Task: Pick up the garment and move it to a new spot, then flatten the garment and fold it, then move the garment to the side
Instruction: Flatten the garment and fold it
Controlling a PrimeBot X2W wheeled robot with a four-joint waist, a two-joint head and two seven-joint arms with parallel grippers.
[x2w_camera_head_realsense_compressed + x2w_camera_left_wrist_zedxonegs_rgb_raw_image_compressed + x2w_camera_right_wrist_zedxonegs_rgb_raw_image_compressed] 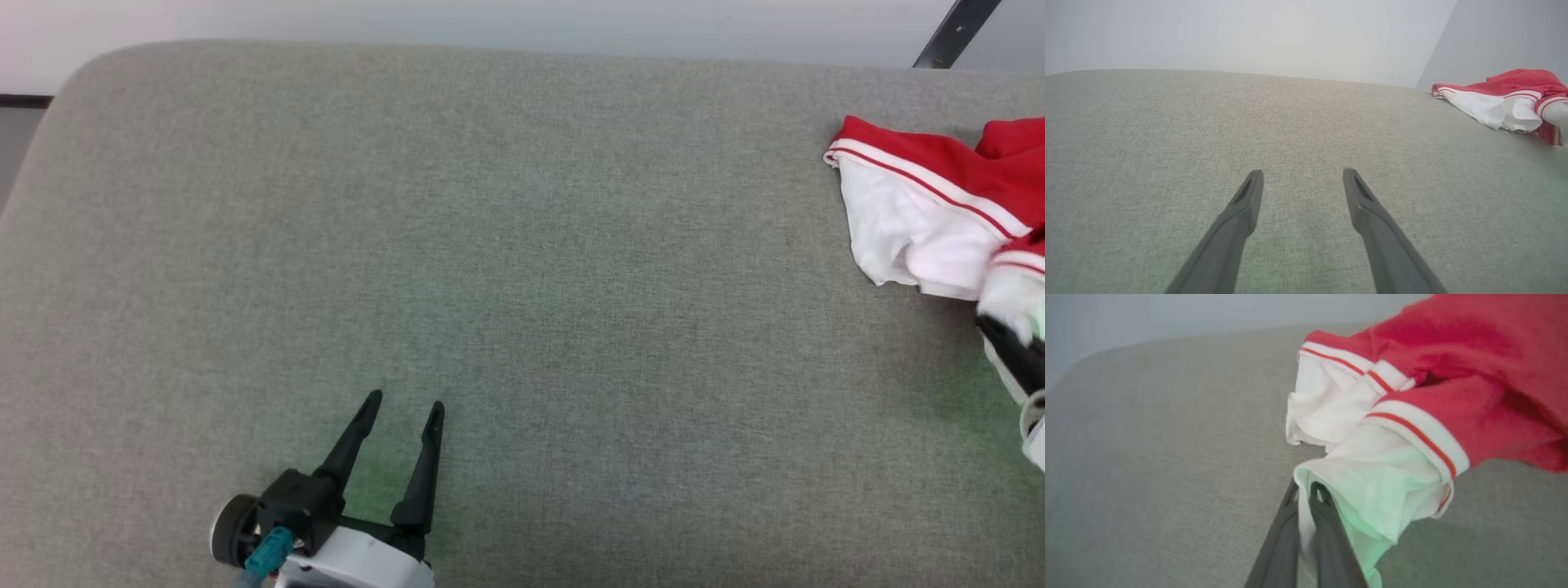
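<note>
The garment (pixel 922 204) is a crumpled red jersey with white sleeves and red-and-white striped trim, lying at the far right of the grey cushioned surface (pixel 522 286). Its chest lettering is hidden in the folds. My right gripper (pixel 1304 488) is shut on a white sleeve edge of the garment (pixel 1392 428), which is bunched just above the surface. At the right edge of the head view the right gripper (pixel 1000 331) is partly cut off. My left gripper (pixel 404 402) stands open at the lower left, nothing between its fingers (pixel 1249 196), far from the garment (pixel 1502 98).
The grey surface has a rounded far-left corner (pixel 90 73) with a pale wall (pixel 490 20) beyond the far edge. A dark bar (pixel 955 33) leans at the top right.
</note>
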